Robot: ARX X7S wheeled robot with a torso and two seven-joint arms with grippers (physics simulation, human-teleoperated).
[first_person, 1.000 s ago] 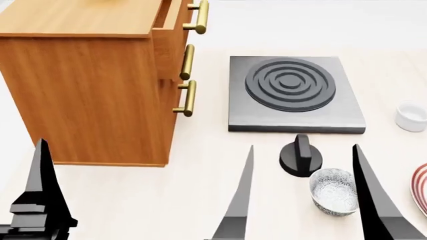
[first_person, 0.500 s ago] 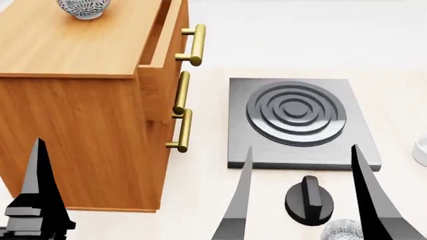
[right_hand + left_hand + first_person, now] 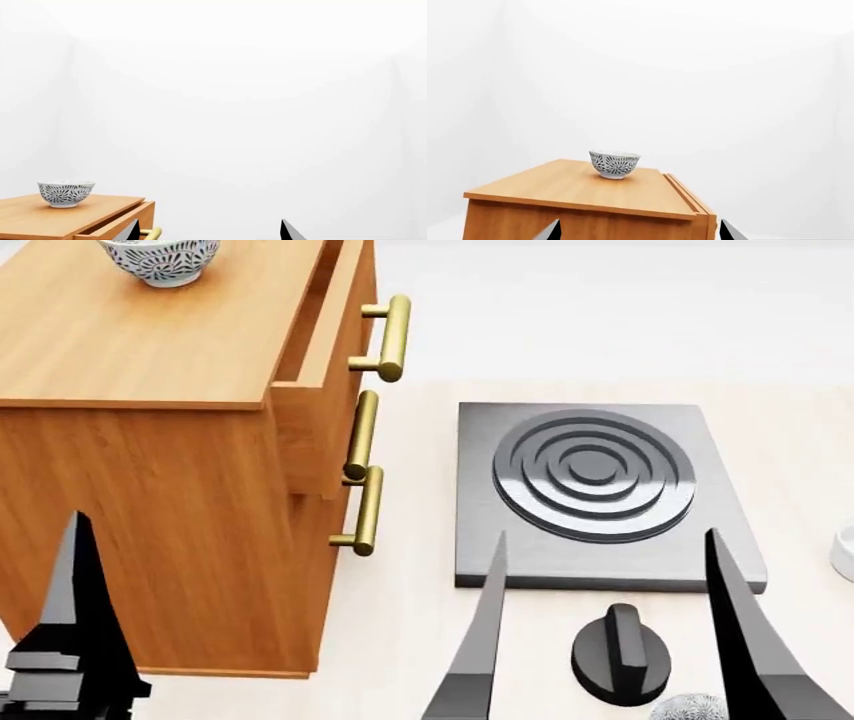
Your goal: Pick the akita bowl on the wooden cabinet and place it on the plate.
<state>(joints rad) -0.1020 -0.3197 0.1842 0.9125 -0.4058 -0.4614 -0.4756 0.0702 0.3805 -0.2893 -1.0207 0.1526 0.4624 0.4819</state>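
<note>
The akita bowl (image 3: 158,260) stands upright on top of the wooden cabinet (image 3: 160,490), at its far left; it also shows in the left wrist view as a speckled bowl (image 3: 614,163) and in the right wrist view (image 3: 65,193). My left gripper (image 3: 639,222) is open and empty, low in front of the cabinet's side, well short of the bowl. One left finger (image 3: 74,620) shows in the head view. My right gripper (image 3: 606,535) hangs open and empty over the table near the stove. The plate is out of view.
The cabinet's top drawer (image 3: 327,360) stands slightly pulled out, with brass handles (image 3: 390,338). A grey stove plate (image 3: 594,490) lies right of the cabinet with a black knob (image 3: 621,652) before it. A twin speckled bowl (image 3: 691,708) and a white cup (image 3: 845,550) sit at the picture's edges.
The head view has risen: the cabinet top and its bowl came into sight, the table things slid down the picture and the plate left it. Both grippers look unchanged.
</note>
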